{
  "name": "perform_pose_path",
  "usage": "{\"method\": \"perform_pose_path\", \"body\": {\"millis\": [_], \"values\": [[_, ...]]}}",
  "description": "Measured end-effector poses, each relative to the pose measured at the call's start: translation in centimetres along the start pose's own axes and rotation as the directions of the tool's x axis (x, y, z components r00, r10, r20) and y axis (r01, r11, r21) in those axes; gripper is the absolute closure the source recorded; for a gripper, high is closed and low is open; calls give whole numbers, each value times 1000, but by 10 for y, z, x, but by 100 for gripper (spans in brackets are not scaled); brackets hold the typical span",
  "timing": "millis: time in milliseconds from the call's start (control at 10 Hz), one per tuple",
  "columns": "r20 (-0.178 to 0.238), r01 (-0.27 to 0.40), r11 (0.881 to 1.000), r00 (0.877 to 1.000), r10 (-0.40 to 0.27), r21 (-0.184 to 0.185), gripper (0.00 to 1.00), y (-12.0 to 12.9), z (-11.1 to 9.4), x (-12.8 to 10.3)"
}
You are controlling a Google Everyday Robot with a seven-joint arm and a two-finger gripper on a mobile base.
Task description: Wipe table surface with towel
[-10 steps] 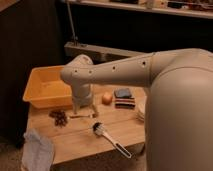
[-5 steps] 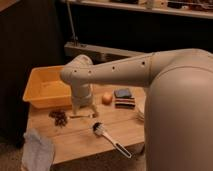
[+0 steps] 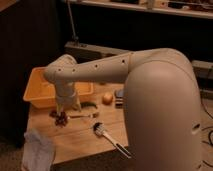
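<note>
Tool point(image 3: 66, 107) open, empty, low by bin point(image 3: 37, 92) | towel point(image 3: 37, 150) at counter point(image 3: 80, 140) front-left corner | approach from above, pinch bunched middle, skirt utensil point(image 3: 103, 132)

We see our arm point(image 3: 107, 67) reaching from the big rounded shoulder housing point(image 3: 160, 115) on the right across to the left of the view, its pale link nearly level (a row of small dark holes runs along it). At the far end the wrist point(image 3: 62, 75) bends straight down. Our gripper point(image 3: 65, 106) hangs below it, pointing downward, jaws standing apart with nothing between them.
</note>
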State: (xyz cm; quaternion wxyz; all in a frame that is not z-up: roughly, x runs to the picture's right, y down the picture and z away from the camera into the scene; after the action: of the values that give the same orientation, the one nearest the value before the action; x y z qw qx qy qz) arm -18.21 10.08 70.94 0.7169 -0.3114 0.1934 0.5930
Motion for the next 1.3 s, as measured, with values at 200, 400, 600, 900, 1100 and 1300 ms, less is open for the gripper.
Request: {"method": "perform_pose_path", "body": {"millis": [200, 400, 600, 900, 1100, 1300], "values": [[-3, 1, 1000, 1000, -1, 4, 35, -1, 0, 1], [12, 27, 1000, 1000, -26, -13, 35, 3, -1, 1], [36, 123, 991, 992, -121, -47, 35, 28, -3, 14], [89, 283, 952, 958, -274, -117, 35, 79, -5, 57], [120, 436, 892, 898, -423, -124, 35, 120, 5, 89], [137, 581, 804, 813, -565, -129, 35, 158, 26, 101]]}}
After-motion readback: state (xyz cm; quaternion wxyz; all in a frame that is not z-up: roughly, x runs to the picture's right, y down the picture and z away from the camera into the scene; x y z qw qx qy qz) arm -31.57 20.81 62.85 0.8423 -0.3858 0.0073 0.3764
